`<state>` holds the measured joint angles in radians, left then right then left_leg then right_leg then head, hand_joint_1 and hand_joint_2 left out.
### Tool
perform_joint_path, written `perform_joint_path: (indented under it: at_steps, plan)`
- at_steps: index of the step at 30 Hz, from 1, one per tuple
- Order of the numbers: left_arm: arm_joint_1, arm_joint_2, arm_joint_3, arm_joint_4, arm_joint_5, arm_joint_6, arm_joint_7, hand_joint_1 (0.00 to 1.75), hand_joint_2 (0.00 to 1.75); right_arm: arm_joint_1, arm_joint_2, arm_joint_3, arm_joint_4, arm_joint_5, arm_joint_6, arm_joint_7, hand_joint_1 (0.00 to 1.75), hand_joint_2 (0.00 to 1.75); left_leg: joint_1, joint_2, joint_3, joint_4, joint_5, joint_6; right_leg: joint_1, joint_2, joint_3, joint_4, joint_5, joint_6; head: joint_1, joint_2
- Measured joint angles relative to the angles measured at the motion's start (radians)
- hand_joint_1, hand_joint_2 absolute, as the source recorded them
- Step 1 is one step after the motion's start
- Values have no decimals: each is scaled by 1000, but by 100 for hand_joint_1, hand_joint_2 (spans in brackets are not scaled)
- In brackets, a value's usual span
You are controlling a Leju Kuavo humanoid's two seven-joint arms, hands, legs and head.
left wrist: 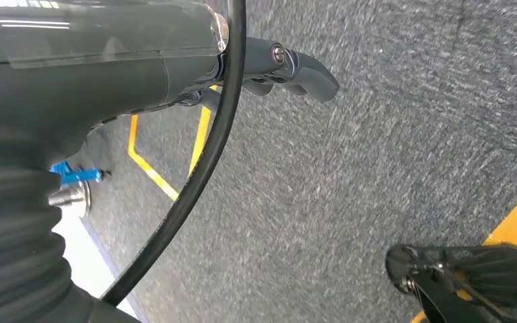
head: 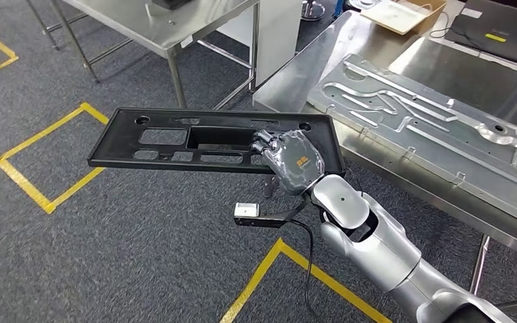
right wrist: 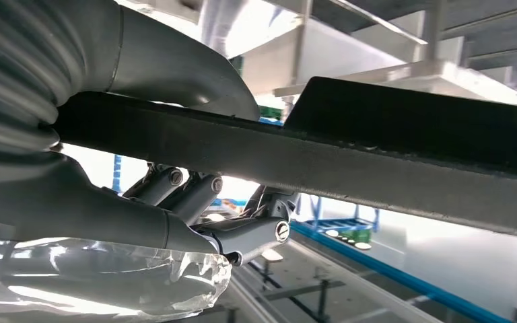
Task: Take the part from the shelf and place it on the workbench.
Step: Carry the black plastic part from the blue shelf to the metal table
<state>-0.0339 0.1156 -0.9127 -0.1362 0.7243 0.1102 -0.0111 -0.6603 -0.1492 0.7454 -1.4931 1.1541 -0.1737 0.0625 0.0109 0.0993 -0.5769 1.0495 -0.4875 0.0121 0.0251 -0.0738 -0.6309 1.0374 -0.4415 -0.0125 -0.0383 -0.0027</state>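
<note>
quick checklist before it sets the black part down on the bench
1. Grip: right robot hand holds the black panel at one end, thumb over the edge in the right wrist view: ok.
2. Panel level: roughly flat, long end overhanging unsupported: cannot tell if stable.
3. Panel over workbench: mostly above the carpet: not ok.
4. Landing spot: metal plate covers much of the bench: cannot tell.
5. Left robot hand holds nothing: ok.
</note>
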Motion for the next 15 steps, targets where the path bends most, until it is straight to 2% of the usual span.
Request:
perform_joint_path:
  at_steps: [1,2,4,5,6,7,8,9,10,11,12,13,14,15]
  plan:
    - [-1,0,-2,0,0,0,0,0,175,0,1,0,0,-1,0,0,169,175,-1,10,5,-4,-2,-5,-3,15,4,-7,3,-3,0,0]
    - [-1,1,-4,0,0,0,-1,0,175,1,1,0,0,-2,-1,0,169,175,-1,7,10,-4,-6,-10,-6,27,11,-18,7,-6,0,0]
    - [-2,2,-8,0,0,0,-1,0,175,0,4,0,0,-3,-1,0,169,175,0,-35,-4,39,-37,-18,-16,49,26,-39,17,-13,0,0]
    - [-1,4,-9,0,0,0,-1,0,175,-1,6,0,0,-4,-1,1,169,175,2,-64,-29,93,-65,-20,-19,60,29,-43,18,-15,0,0]
    - [0,5,-10,0,0,0,-1,0,175,-2,8,0,1,-4,-1,1,169,175,2,-82,-62,158,-95,-22,-20,72,29,-43,19,-18,0,0]
    - [1,7,-11,1,0,0,-1,0,175,-1,10,1,2,-5,-1,1,169,175,2,-89,-94,219,-116,-24,-21,86,29,-42,18,-19,0,0]
    - [3,8,-12,1,0,0,-1,0,175,1,11,2,2,-5,-1,1,169,175,3,-91,-115,253,-119,-27,-21,100,29,-40,17,-19,0,0]
    - [4,8,-13,1,-1,0,-1,0,175,4,11,3,3,-5,-1,1,169,175,4,-92,-119,251,-102,-29,-23,115,29,-37,16,-17,0,0]
    - [4,9,-14,2,-1,0,-1,0,175,5,12,4,4,-5,-1,0,169,175,7,-96,-105,211,-67,-31,-25,130,29,-32,13,-14,0,0]
    - [4,10,-14,2,-1,0,-1,0,175,6,14,5,4,-5,-1,0,169,175,11,-110,-79,146,-27,-33,-27,143,28,-25,9,-9,0,0]
    - [5,11,-15,2,-2,0,-1,0,175,5,15,5,5,-5,-1,0,169,175,15,-131,-53,84,1,-35,-28,156,24,-14,4,-3,0,0]
    - [5,12,-15,2,-2,0,-2,0,175,4,17,5,5,-6,-1,0,169,175,18,-149,-33,38,17,-34,-28,168,19,-5,0,3,0,0]
    - [5,13,-15,2,-2,0,-3,0,175,4,17,6,5,-6,-1,0,169,175,19,-162,-23,15,20,-31,-29,179,12,1,-2,9,0,0]
    - [4,13,-15,2,-2,0,-4,0,175,4,18,6,5,-7,-1,0,169,175,17,-161,-21,12,16,-25,-30,189,7,4,-1,14,0,0]
